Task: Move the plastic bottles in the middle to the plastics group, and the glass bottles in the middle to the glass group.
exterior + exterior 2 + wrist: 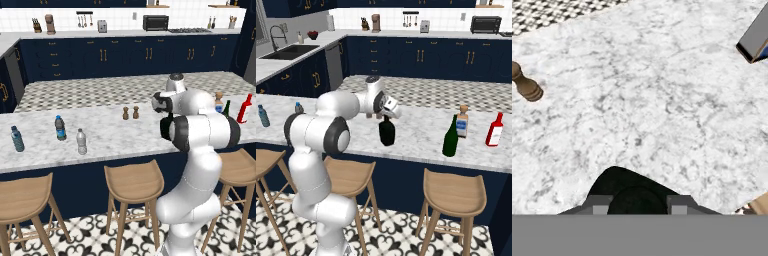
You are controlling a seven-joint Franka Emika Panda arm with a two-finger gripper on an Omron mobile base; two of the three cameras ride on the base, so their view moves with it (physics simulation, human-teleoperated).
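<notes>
A: What is the gripper [387, 116] doing now?

B: Its jaws are closing on the short neck of the black bottle [387, 133]. In the hand view the fingertips [601, 204] are sitting on both sides of that neck, so I am reading it as a grip.

A: And where is the bottle?

B: In the middle of the counter [421, 135], upright under the hand. I cannot tell if it is touching the marble or hanging just above it. The green bottle [451, 136] is standing to its right, near the glass group: the clear bottle [462, 121] and the red bottle [495, 129].

A: How is it going to handle?

B: I am expecting it to be heavy for its size, stiff, smooth and breakable. The neck is the narrow place, so the hold is good there, but the squarish body may be swinging below.

A: And the surface?

B: Flat polished marble with free room between. The two shakers [130, 113] are standing behind, and the plastic bottles [60, 128] are grouping at the left end. Stools [454, 196] are standing below the edge.
</notes>
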